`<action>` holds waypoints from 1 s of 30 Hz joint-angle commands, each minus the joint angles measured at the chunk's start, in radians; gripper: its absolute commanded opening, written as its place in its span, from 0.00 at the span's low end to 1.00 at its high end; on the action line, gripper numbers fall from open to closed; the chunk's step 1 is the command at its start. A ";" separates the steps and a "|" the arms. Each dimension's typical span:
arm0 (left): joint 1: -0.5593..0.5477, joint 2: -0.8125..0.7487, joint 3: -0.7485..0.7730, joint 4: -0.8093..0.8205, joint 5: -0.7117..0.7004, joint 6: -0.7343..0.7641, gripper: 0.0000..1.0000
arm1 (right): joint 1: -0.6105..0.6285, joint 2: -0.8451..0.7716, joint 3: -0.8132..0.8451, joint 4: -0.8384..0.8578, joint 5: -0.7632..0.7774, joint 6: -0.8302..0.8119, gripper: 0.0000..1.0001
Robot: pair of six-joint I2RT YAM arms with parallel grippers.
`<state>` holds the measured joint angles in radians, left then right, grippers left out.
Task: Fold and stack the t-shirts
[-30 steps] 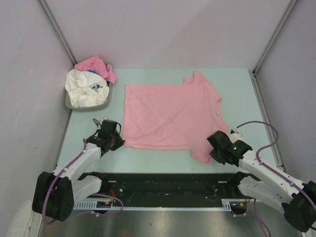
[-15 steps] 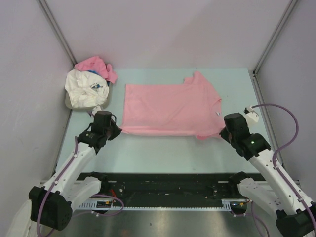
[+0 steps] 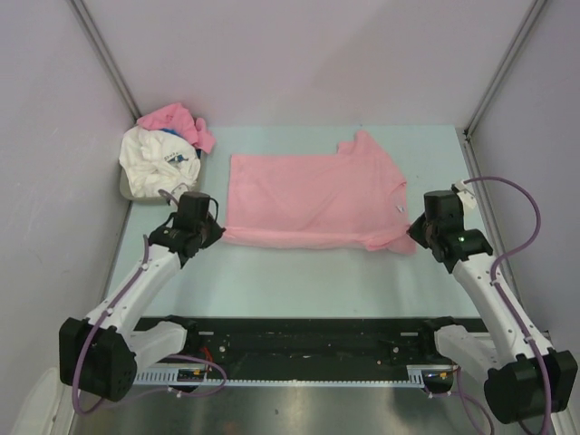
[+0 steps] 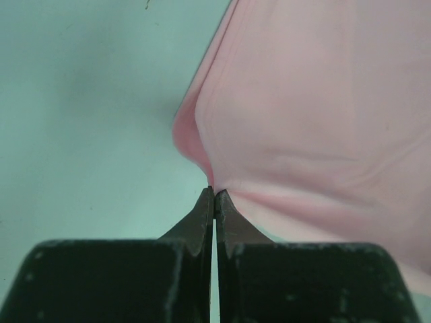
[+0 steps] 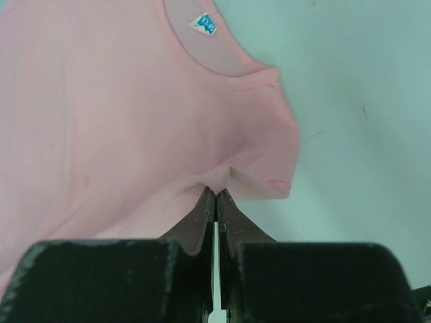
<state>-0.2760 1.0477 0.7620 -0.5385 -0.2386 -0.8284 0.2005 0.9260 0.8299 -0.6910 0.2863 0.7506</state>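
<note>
A light-pink t-shirt (image 3: 313, 199) lies spread on the pale green table, its near edge lifted off the table. My left gripper (image 3: 217, 232) is shut on the shirt's near left corner (image 4: 202, 158), pinching cloth at the fingertips. My right gripper (image 3: 413, 234) is shut on the near right corner beside the neckline (image 5: 222, 64), where a small blue label shows. A white t-shirt with a blue print (image 3: 159, 168) and another pink t-shirt (image 3: 172, 120) lie crumpled in a grey bin at the far left.
The grey bin (image 3: 127, 188) stands at the table's back left corner. Pale walls with metal posts close in the left, back and right sides. A black rail (image 3: 308, 340) runs along the near edge between the arm bases.
Both grippers have carried the shirt's near edge away from the arm bases, lifting it above the table. The arms have stretched out farther.
</note>
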 commanded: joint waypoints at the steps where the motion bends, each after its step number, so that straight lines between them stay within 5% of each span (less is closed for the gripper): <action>1: 0.011 0.054 0.065 0.040 -0.048 0.006 0.00 | -0.012 0.065 0.054 0.111 -0.051 -0.043 0.00; 30: 0.075 0.561 0.241 0.192 -0.054 -0.020 0.00 | -0.050 0.727 0.362 0.370 -0.170 -0.123 0.00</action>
<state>-0.2157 1.5600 0.9390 -0.3870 -0.2771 -0.8299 0.1471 1.5932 1.1248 -0.3767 0.1352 0.6502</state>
